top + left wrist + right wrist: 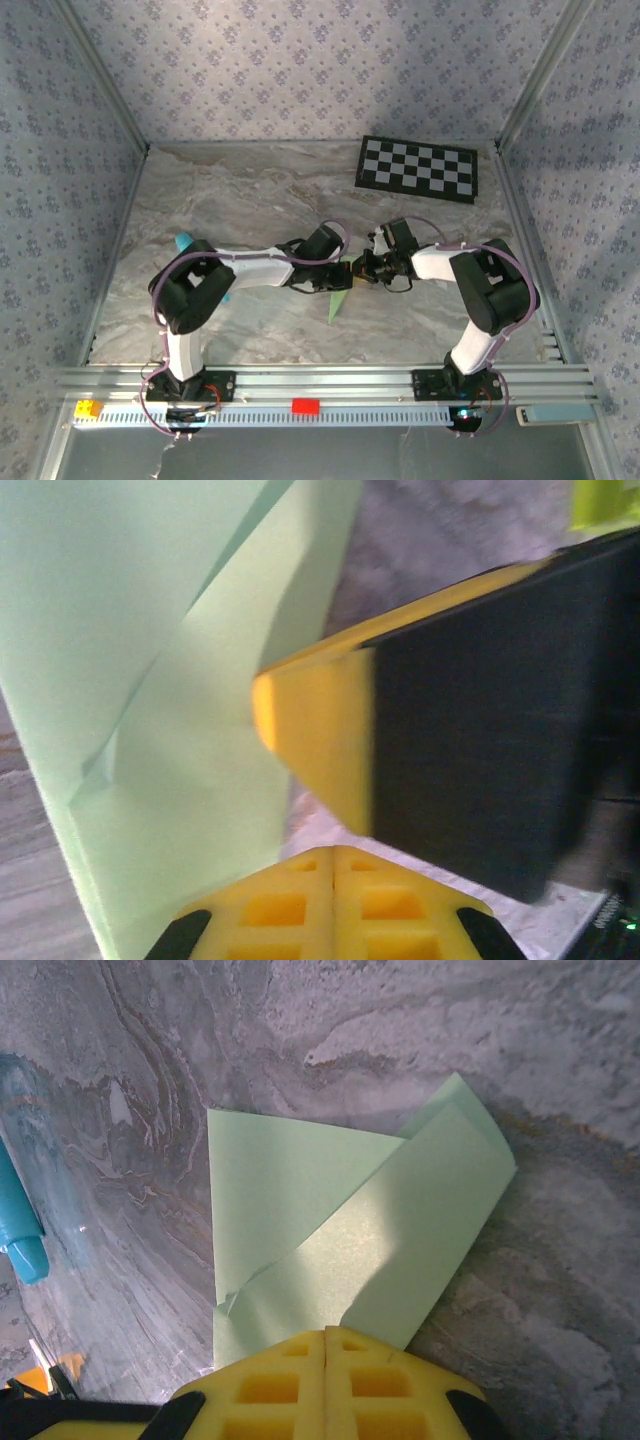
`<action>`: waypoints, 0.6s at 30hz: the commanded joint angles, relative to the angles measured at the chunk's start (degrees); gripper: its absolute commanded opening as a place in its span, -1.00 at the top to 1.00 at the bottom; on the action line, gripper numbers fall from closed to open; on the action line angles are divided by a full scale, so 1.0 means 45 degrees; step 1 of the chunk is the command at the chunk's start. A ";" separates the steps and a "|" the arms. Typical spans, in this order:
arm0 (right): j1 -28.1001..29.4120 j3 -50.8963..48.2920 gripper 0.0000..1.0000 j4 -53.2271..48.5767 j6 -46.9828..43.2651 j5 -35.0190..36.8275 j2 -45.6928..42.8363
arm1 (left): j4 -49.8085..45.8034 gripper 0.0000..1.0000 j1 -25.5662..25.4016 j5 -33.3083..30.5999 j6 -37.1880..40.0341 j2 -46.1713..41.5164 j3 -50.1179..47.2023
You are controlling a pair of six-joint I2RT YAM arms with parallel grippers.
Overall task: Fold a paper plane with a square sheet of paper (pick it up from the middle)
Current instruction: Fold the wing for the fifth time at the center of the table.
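Overhead, the two arms meet near the middle of the table (250, 190), the left gripper (346, 272) and the right gripper (368, 268) nearly tip to tip. The paper (339, 301) shows as a narrow green wedge just below them. Its long axis runs from the grippers toward the near edge, with the point nearest the arm bases. Both arms look about equally near its upper end. The checkerboard (418, 168) lies well apart at the back right, and a blue stick (185, 240) pokes out beside the left arm.

From the left wrist, the left gripper (333, 855) has its jaws closed, seam tight. The folded paper (150, 730) stands up and to the left of the tips, its lower part passing behind them; I cannot tell whether it is pinched. The right gripper (330, 745) crosses close in front from the right.

From the right wrist, the right gripper (327, 1338) is closed too. The paper (350, 1230) spreads straight ahead of its tips, one flap folded diagonally over another, its near edge reaching under them. Whether the tips pinch or only press, I cannot tell. The blue stick (20, 1230) lies far left.
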 commanded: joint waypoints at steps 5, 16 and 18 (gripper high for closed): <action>-0.0091 0.0403 0.93 -0.0894 0.0087 0.0521 0.0125 | -0.0048 1.00 -0.0128 -0.0240 0.0041 0.0163 -0.1577; -0.0536 0.0904 0.89 -0.1398 -0.0101 0.0258 -0.1683 | 0.0850 1.00 -0.0220 0.0082 -0.0215 -0.0448 -0.3169; -0.0394 0.0840 0.89 -0.1027 -0.0023 -0.0178 -0.1646 | 0.0802 1.00 -0.0219 0.0045 -0.0177 -0.0491 -0.3182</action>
